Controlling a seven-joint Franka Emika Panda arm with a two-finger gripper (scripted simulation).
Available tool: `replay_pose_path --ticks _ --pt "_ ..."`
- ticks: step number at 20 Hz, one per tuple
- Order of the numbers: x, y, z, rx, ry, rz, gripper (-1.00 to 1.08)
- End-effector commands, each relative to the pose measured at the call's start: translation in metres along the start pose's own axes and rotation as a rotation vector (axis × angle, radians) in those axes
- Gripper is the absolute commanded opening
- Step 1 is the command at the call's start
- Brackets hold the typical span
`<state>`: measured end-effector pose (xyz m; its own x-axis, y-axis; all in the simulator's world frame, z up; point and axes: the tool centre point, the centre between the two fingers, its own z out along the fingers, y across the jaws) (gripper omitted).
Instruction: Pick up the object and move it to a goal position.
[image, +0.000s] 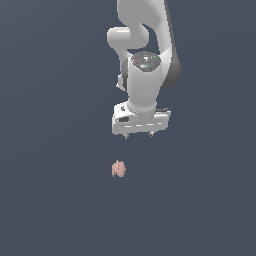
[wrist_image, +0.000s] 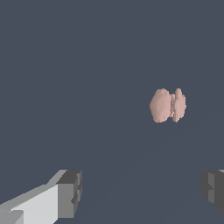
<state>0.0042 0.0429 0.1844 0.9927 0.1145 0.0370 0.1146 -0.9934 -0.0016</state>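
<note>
Clearly the hand (image: 138, 135) hangs with its two fingers spread wide and nothing between them; in the wrist view the dark pads (wrist_image: 70, 192) stand far apart at either side. Below it, apart from it and a little toward the exterior view's left, the small pink lump (image: 118, 169) lies alone on the dark tabletop (image: 45, 200). It is not yet between the fingers. The lump (wrist_image: 168, 105) looks barely elongated, so I cannot tell its long axis or facing; it seems much narrower than the gap.
</note>
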Motion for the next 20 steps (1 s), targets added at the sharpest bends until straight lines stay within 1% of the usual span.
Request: replay_pose_path --ticks 1,7,14,20 --pt "0.003 0.004 0.004 0.0 -0.002 0.005 1.0" --pt "0.019 0.021 0.022 0.001 -0.009 0.025 1.0" --pt "0.043 0.055 0.058 0.0 -0.022 0.062 1.0" --pt "0.055 0.079 0.085 -0.002 -0.032 0.086 1.0"
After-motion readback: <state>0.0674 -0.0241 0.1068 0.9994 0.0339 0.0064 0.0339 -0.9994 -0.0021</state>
